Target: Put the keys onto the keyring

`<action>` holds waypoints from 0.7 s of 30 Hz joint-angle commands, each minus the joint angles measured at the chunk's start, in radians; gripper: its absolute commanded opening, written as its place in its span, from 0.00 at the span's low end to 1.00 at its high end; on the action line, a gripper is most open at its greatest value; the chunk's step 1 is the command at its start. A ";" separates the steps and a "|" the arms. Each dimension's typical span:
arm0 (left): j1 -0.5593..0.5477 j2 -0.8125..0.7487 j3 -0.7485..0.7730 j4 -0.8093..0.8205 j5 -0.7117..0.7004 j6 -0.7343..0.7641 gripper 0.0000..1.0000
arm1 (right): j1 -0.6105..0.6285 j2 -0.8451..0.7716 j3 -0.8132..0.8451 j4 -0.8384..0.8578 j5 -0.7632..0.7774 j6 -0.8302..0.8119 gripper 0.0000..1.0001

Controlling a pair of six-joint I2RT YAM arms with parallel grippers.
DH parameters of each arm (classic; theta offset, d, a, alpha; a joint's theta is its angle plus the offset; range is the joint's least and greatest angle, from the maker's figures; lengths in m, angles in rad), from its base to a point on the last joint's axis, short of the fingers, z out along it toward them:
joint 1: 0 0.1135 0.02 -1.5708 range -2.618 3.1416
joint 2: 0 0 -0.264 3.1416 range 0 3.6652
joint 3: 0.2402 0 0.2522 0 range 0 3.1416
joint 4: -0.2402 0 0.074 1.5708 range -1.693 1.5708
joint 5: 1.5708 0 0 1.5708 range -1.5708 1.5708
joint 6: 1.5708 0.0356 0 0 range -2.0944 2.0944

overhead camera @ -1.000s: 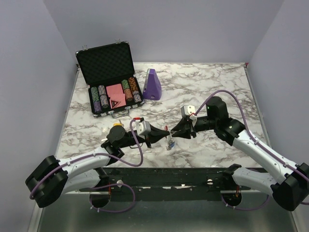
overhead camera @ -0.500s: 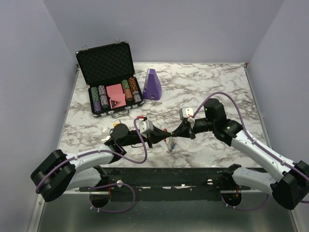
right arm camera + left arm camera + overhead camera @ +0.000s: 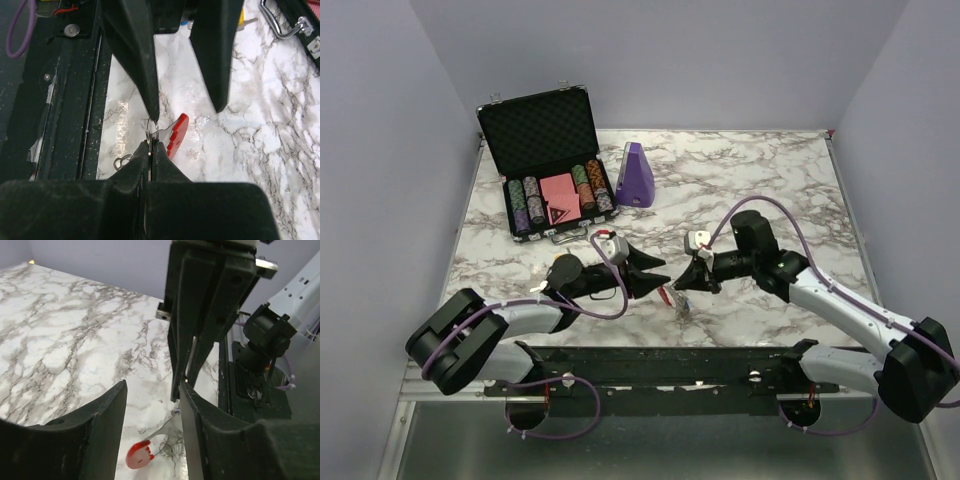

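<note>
Gap between the fingers of the left end effector, nothing in it, one tip close against a thin silvery loop. Beside it, keyring near the middle front edge of the tabletop: likely light, slick, chain floppy; firmest hold on the stiff red arc. Seemingly hanging, long axis downward, red end lowest. Right end effector clamped on that loop.

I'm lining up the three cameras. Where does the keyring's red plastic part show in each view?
Top external: the keyring's red part is low centre, at the tips of the right gripper.
Left wrist: bottom edge, left of centre, framed by the open left gripper.
Right wrist: centre, just right of the shut tips.
Shared landmark: the right gripper, seen in all three.
</note>
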 commanded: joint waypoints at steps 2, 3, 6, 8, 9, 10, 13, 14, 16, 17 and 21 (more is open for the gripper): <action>0.077 0.025 -0.049 0.194 0.003 -0.105 0.58 | 0.009 0.035 -0.020 -0.003 0.038 -0.003 0.00; 0.089 0.031 -0.049 0.196 0.015 -0.112 0.59 | 0.007 0.041 -0.018 -0.004 0.048 -0.003 0.00; 0.120 0.056 -0.049 0.187 0.058 -0.138 0.58 | 0.007 0.066 -0.012 -0.007 0.067 -0.009 0.00; 0.126 0.074 -0.055 0.191 0.086 -0.146 0.55 | 0.007 0.084 -0.003 -0.006 0.067 -0.008 0.00; 0.128 0.082 -0.063 0.203 0.097 -0.146 0.53 | 0.007 0.092 0.000 -0.006 0.065 -0.009 0.00; 0.126 0.091 -0.070 0.225 0.115 -0.143 0.51 | 0.007 0.100 0.005 -0.006 0.064 -0.009 0.00; 0.125 0.131 -0.107 0.346 0.165 -0.131 0.49 | 0.004 0.115 0.019 -0.006 0.058 -0.004 0.00; 0.125 0.146 -0.112 0.373 0.185 -0.125 0.46 | 0.006 0.117 0.025 -0.006 0.056 0.000 0.00; 0.125 0.171 -0.107 0.403 0.224 -0.125 0.42 | 0.000 0.123 0.035 -0.004 0.051 0.014 0.00; 0.125 0.185 -0.103 0.414 0.241 -0.131 0.40 | -0.008 0.121 0.038 -0.004 0.047 0.020 0.00; 0.099 0.215 -0.089 0.417 0.233 -0.111 0.40 | -0.025 0.120 0.055 -0.007 -0.014 0.042 0.00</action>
